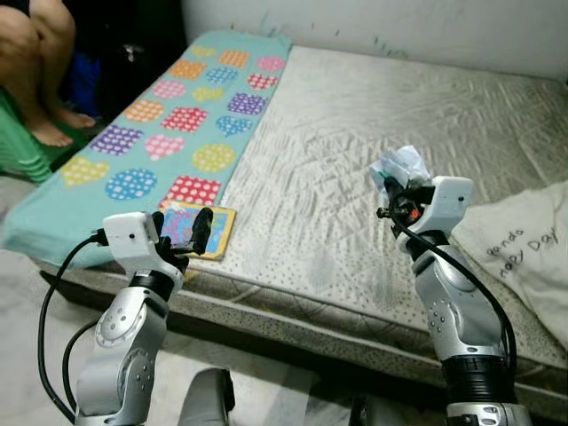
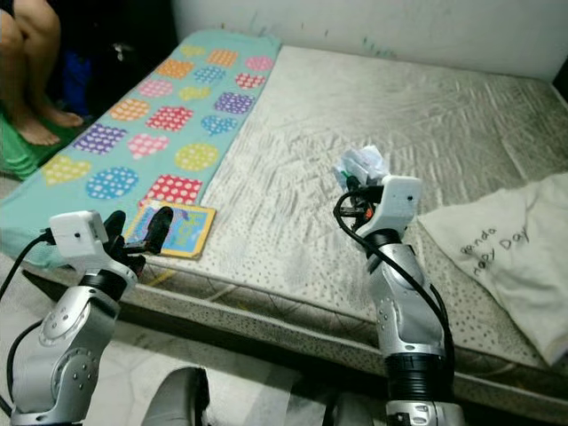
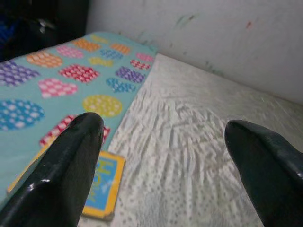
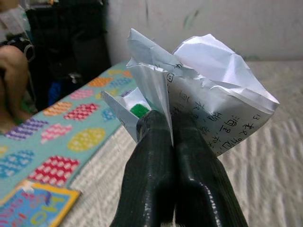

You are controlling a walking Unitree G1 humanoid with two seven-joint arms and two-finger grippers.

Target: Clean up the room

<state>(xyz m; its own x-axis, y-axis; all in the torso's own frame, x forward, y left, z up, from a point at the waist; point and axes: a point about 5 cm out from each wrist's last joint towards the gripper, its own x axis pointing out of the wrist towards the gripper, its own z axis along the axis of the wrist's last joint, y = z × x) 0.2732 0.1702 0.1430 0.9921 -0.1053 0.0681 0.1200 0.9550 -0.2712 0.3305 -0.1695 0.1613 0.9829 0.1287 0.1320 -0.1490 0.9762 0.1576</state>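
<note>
My right gripper (image 1: 391, 188) is raised over the grey mattress (image 1: 373, 124) and shut on a crumpled white paper (image 4: 208, 90) with printed writing. The paper (image 1: 399, 165) sticks up above the fingers. My left gripper (image 1: 191, 232) stands open at the mattress's near left edge, its fingers (image 3: 71, 165) spread wide well above the level of a yellow-edged picture book (image 1: 197, 227). The book (image 2: 176, 228) lies flat beside a teal blanket with coloured dotted hearts (image 1: 160, 133).
A white cloth with handwriting (image 1: 524, 253) lies at the mattress's right edge. A person's bare legs (image 1: 40, 62) are at the far left on a green seat. A white wall (image 1: 399, 22) runs behind the bed. Pale floor lies below.
</note>
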